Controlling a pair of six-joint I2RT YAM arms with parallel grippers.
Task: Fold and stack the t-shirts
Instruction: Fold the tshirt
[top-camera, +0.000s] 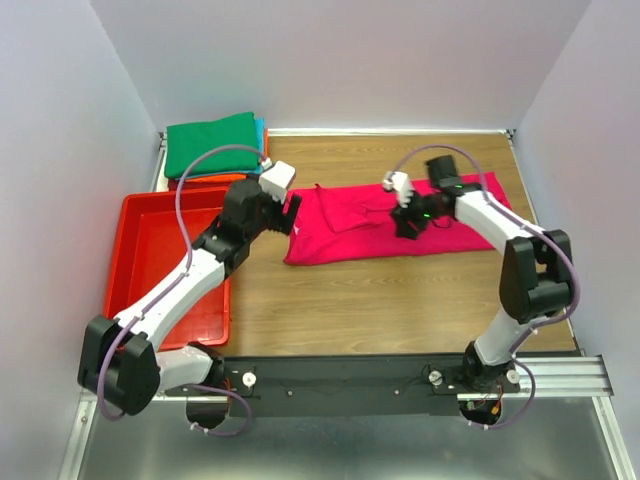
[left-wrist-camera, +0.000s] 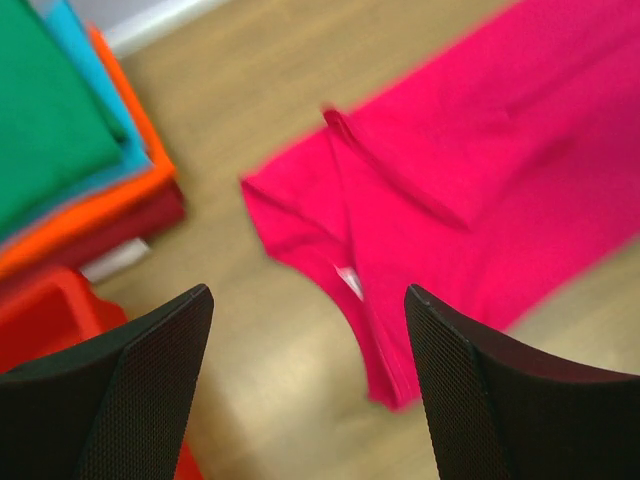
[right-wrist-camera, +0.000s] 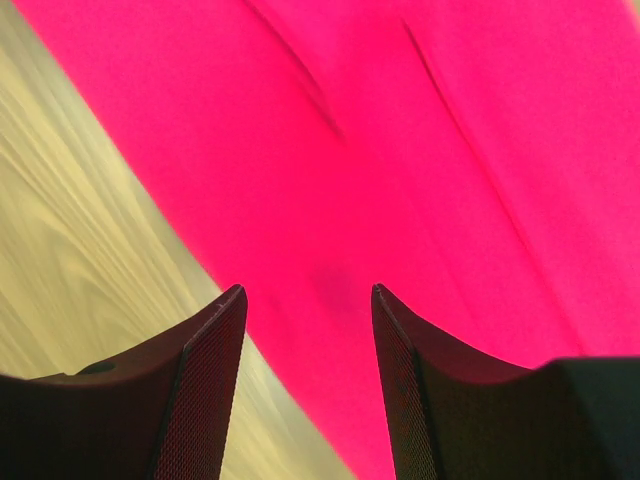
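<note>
Across the middle of the wooden table (top-camera: 380, 300), reaching toward 2 o'clock in the overhead view, lies the soft magenta-pink cotton t-shirt (top-camera: 340, 235) (left-wrist-camera: 470, 190) (right-wrist-camera: 400, 150). It is laid out as a long band running roughly from 9 to 3 o'clock, with a loose sleeve flap and a few creases on top. By my judgement it is only part folded and not yet on the pile.

The right gripper (top-camera: 408, 225) (right-wrist-camera: 308, 290) hangs low over the band near its middle, its jaws moderately apart with only flat cloth showing below them and nothing pinched. The left gripper (top-camera: 292, 215) (left-wrist-camera: 310, 300) sits just beside the band's 9 o'clock end, over bare wood, its jaws spread wide and empty.

At 11 o'clock stands the neat stack of folded shirts (top-camera: 212, 145) (left-wrist-camera: 50, 120), green on top, then teal-blue, orange and dark red. The shallow red plastic tray (top-camera: 150, 250) (left-wrist-camera: 40, 310) lies at 9 o'clock, touching or just beside the stack.

The risk lies in the next fold. If either gripper pinches only the top layer, the band will peel open and the sleeve flap will slide out. Uneven lifting by the two arms would skew the edges. A low sweep by the left arm toward 11 o'clock could nudge the stack askew.
</note>
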